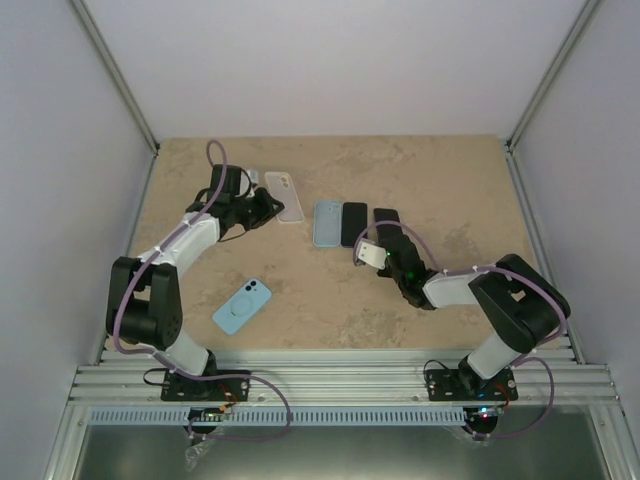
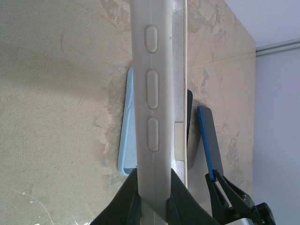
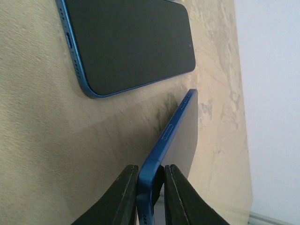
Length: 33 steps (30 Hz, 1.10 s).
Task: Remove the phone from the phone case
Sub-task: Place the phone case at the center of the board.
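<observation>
Stone-patterned table point(image 1: 450, 190): beige and mottled; it carries every item listed below.
Ringed light blue case point(image 1: 241, 305): lies flat, back up, with a white ring at its centre. It sits near the left arm's base, well apart from the other items. Contents cannot be told.
Pale case point(image 2: 152, 93): milky and translucent, with three moulded button covers along one side; seen edge-on in the left wrist view. It is at the left end of the row at mid-table. Whether a phone sits inside cannot be told.
Plain light blue case point(image 1: 327, 222): lies flat, just right of the pale case and just beside the flat phone. Contents cannot be told.
Flat phone point(image 3: 131, 42): blue frame, dark screen up, lying between the plain light blue case and the held phone.
Held phone point(image 3: 180, 136): blue frame, side buttons visible. It is at the right end of the row, outside any case, and tilted relative to the flat phone.
Left gripper point(image 1: 266, 205): jaws closed tight on the pale case's near end.
Right gripper point(image 3: 150, 192): jaws narrow, one pad on each face of the held phone's near end.
</observation>
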Each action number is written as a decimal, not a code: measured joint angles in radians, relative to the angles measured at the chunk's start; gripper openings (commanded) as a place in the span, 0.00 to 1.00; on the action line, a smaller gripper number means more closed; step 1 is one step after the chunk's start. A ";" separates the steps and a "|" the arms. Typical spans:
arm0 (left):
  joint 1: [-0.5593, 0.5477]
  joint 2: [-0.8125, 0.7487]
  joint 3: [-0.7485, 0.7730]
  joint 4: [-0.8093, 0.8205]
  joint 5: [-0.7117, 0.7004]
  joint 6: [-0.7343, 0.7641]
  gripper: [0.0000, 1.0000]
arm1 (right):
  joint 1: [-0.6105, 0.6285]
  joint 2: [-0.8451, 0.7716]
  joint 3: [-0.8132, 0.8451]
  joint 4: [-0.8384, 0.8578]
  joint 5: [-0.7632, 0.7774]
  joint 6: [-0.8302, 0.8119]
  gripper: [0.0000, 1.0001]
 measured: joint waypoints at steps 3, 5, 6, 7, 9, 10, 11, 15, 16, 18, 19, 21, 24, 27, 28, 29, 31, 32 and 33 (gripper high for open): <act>0.000 0.003 0.000 -0.002 0.000 0.000 0.00 | 0.008 0.016 -0.005 0.024 0.001 -0.001 0.16; 0.000 0.004 0.000 -0.003 0.000 0.000 0.00 | 0.013 0.027 -0.008 0.044 0.001 -0.002 0.16; 0.000 0.004 0.000 -0.003 0.000 0.000 0.00 | 0.014 0.034 -0.010 0.053 0.001 -0.005 0.17; 0.000 0.004 0.000 -0.003 0.000 0.000 0.00 | 0.014 0.043 -0.013 0.063 0.001 -0.009 0.17; 0.000 0.006 0.002 -0.004 0.000 0.000 0.00 | 0.015 0.058 -0.014 0.083 0.003 -0.017 0.19; 0.000 0.007 0.002 -0.004 0.000 0.000 0.00 | 0.015 0.067 -0.016 0.089 0.004 -0.020 0.21; 0.000 0.008 0.003 -0.004 0.000 0.000 0.00 | 0.015 0.075 -0.016 0.092 0.003 -0.023 0.22; 0.000 0.015 0.005 -0.006 0.000 0.000 0.00 | 0.015 0.100 -0.020 0.097 0.003 -0.033 0.26; 0.000 0.016 0.006 -0.006 0.000 0.000 0.00 | 0.015 0.105 -0.022 0.099 0.004 -0.035 0.28; 0.000 0.020 0.009 -0.009 0.001 0.000 0.00 | 0.015 0.113 -0.028 0.117 0.008 -0.043 0.30; 0.000 0.023 0.012 -0.009 0.001 0.000 0.00 | 0.015 0.114 -0.028 0.122 0.008 -0.046 0.32; 0.000 0.026 0.014 -0.010 0.004 0.000 0.00 | 0.015 0.119 -0.028 0.138 0.011 -0.051 0.33; 0.000 0.029 0.015 -0.010 0.007 0.000 0.00 | 0.013 0.126 -0.029 0.154 0.011 -0.058 0.33; 0.000 0.030 0.015 -0.010 0.008 0.000 0.00 | 0.007 0.132 -0.027 0.164 0.007 -0.066 0.32; 0.000 0.030 0.015 -0.010 0.008 0.000 0.00 | 0.003 0.135 -0.026 0.166 0.003 -0.069 0.32; 0.000 0.030 0.015 -0.010 0.009 0.000 0.00 | -0.003 0.138 -0.023 0.168 -0.001 -0.073 0.32; 0.000 0.030 0.015 -0.010 0.009 0.000 0.00 | -0.018 0.148 -0.015 0.177 -0.009 -0.082 0.33; 0.000 0.030 0.015 -0.010 0.009 0.000 0.00 | -0.027 0.151 -0.010 0.177 -0.015 -0.089 0.33; 0.000 0.030 0.015 -0.010 0.009 0.000 0.00 | -0.032 0.153 -0.008 0.177 -0.020 -0.093 0.33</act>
